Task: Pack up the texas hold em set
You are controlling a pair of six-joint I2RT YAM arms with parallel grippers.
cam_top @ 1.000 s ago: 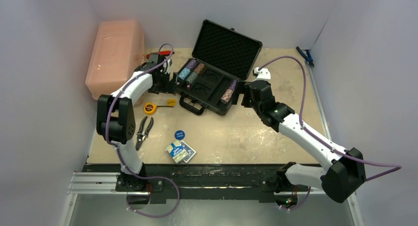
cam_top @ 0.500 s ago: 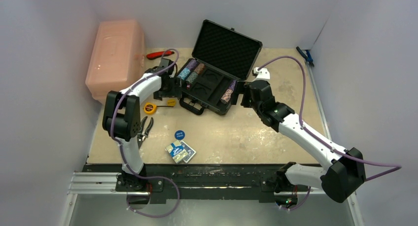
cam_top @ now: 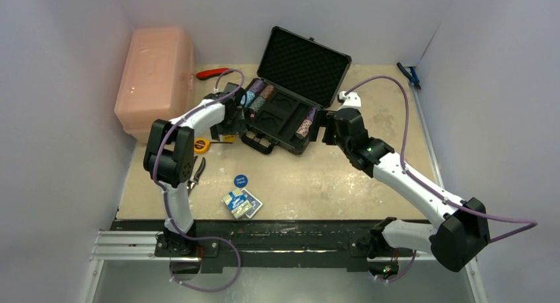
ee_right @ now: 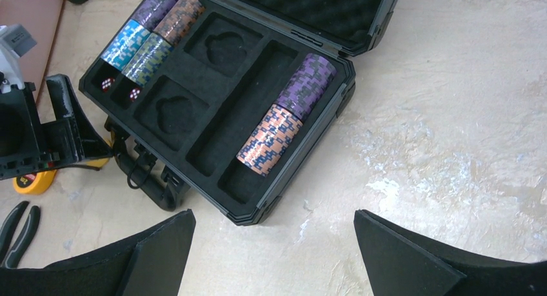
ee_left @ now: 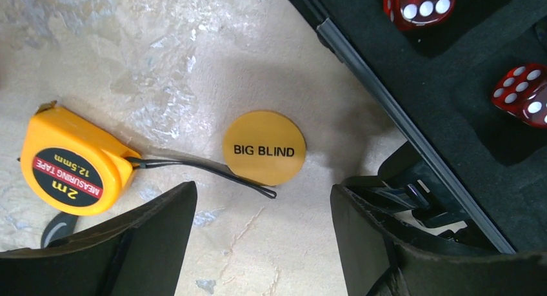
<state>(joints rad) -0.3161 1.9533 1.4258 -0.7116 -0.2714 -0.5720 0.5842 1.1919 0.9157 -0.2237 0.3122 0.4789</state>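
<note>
The step in hand looks like collecting the round yellow "BIG BLIND" disc (ee_left: 264, 148); it lies flat on the desk (cam_top: 317, 177), just beside the open black foam-lined hard case (cam_top: 304, 65) and near the small yellow tape measure (ee_left: 71, 173); the left end effector (ee_left: 261, 189) hangs above it, fingers spread and empty; the right end effector (ee_right: 272, 215), also spread and empty, hovers by the case's right end; multicoloured poker chip stacks (ee_right: 287, 115) sit in their slots; the blue-white card deck (cam_top: 241, 202) and round blue disc (cam_top: 241, 181) lie out on the desk; next, the left likely must descend, straddle the thin disc and pinch its edges.

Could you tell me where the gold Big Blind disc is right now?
In the left wrist view the gold disc lies flat on the table, between the yellow tape measure and the black case.
</note>
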